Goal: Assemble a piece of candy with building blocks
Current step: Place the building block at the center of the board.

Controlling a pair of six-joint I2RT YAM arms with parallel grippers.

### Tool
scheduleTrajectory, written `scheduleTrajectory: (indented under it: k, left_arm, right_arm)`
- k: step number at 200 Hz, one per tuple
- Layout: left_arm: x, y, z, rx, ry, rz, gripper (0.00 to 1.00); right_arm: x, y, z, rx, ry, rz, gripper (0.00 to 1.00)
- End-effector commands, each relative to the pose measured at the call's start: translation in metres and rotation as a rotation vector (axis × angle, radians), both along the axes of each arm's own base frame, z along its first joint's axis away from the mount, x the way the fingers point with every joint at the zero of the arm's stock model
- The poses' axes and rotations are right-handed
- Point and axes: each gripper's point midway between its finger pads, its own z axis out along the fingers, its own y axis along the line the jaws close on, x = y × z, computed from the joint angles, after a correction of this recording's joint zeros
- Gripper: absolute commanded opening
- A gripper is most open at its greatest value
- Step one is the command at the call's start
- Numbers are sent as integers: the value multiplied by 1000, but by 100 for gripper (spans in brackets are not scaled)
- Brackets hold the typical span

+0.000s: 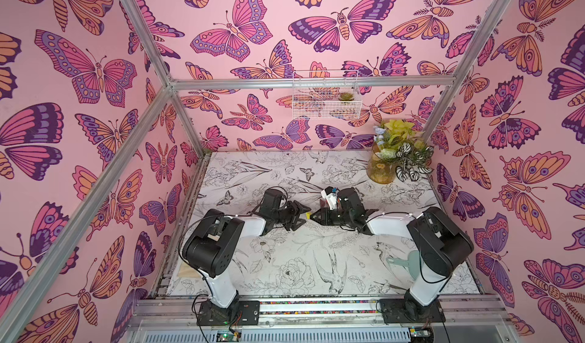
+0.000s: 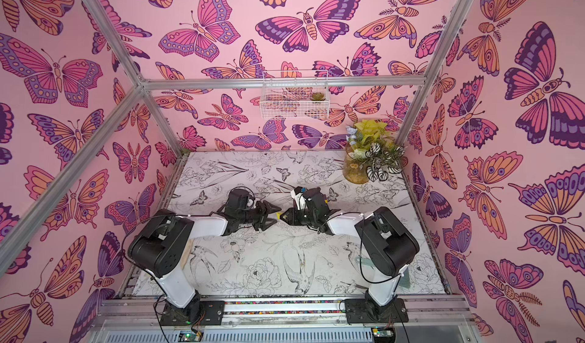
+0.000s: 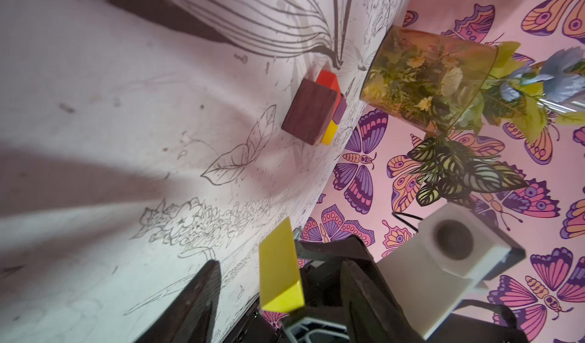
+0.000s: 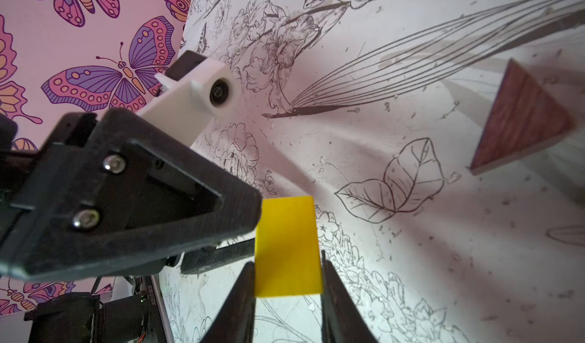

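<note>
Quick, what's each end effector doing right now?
Left end effector: open, straddling the yellow block without gripping it.
Right end effector: closed, holding the yellow block.

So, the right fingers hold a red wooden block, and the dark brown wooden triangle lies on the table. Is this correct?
Not entirely. The right fingers hold a yellow wooden block, not a red one; the right wrist view shows it. The dark brown wooden triangle does lie on the table.
</note>
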Motion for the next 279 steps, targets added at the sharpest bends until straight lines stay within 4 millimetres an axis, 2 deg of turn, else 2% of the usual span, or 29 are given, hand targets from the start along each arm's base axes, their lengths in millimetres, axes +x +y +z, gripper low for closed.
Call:
scheduleTrajectory:
  k: [1,36,72,114,179,200,237,279]
  left_arm:
    - [2,-6,1,-28,-2,6,62]
    - [0,-9,2,-32,-4,-3,56]
    - [-2,-14,4,-40,-4,-19,43]
    - [-3,-17,4,-42,-6,-32,36]
    - [-4,-19,0,-41,1,-43,12]
    - [-5,-20,0,-43,3,-49,0]
    - [-8,-20,1,-38,-5,-70,0]
    - [-13,-8,-1,87,-40,-116,0]
  right_arm:
    - [-2,0,5,-19,-36,7,28]
    - [-1,-1,1,-31,-33,4,28]
    - [-1,0,-2,-44,-32,5,28]
    - [0,1,-3,-48,-36,6,28]
    - [-1,0,-8,-65,-30,10,28]
    - [-2,-1,-7,-67,-31,9,35]
    - [-4,-4,-1,-86,-38,18,47]
    - [-10,-22,14,-157,-84,5,51]
